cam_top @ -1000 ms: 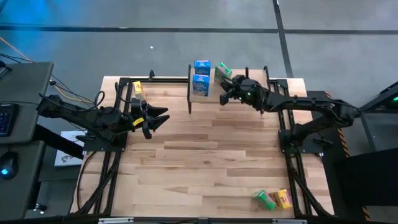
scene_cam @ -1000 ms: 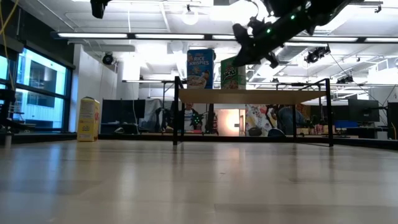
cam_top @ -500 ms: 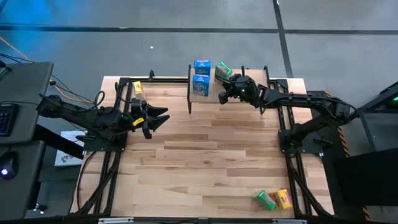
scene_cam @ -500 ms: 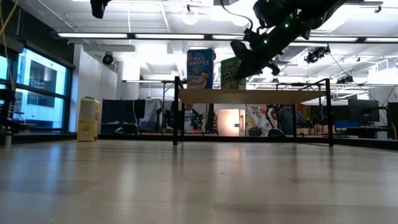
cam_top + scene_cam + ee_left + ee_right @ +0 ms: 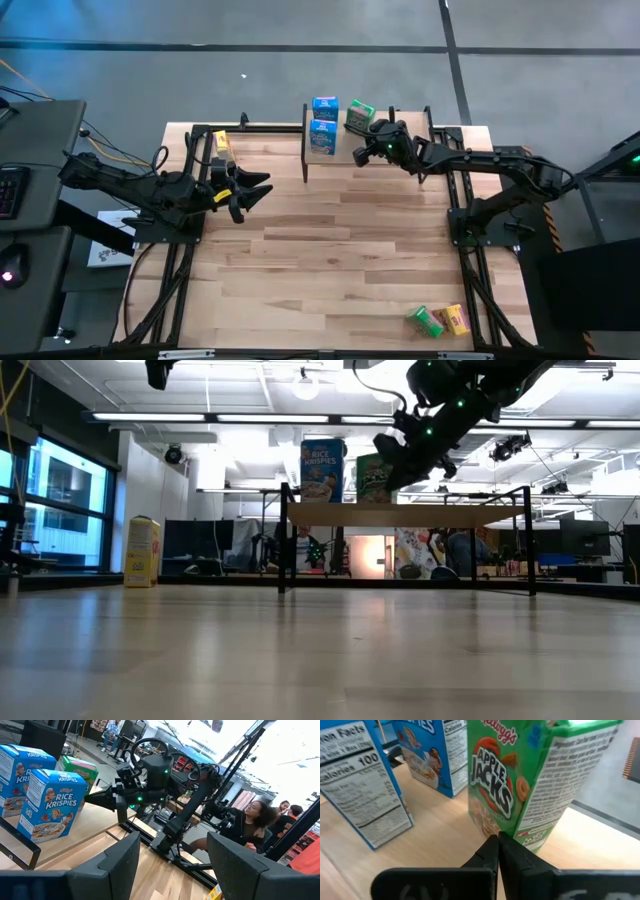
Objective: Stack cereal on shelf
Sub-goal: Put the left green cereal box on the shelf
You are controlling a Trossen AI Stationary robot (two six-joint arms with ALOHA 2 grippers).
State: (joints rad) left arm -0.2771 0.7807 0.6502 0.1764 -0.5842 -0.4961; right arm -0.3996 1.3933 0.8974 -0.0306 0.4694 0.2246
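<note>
Right claw (image 5: 497,851), pinched shut, reaches level at green cereal box (image 5: 520,780) on shelf (image 5: 400,515)

Left hand (image 5: 170,865) looking across at the shelf and the other arm

Its 2 dark fingers (image 5: 117,857) stand apart, holding nothing. Beyond them, 2 blue Rice Krispies boxes (image 5: 47,805) stand upright on the shelf (image 5: 70,842), a green box (image 5: 79,770) behind them. The right hand (image 5: 102,797), pinched closed, points at the green box. Farther off past the surface, a seated person (image 5: 252,827).
</note>
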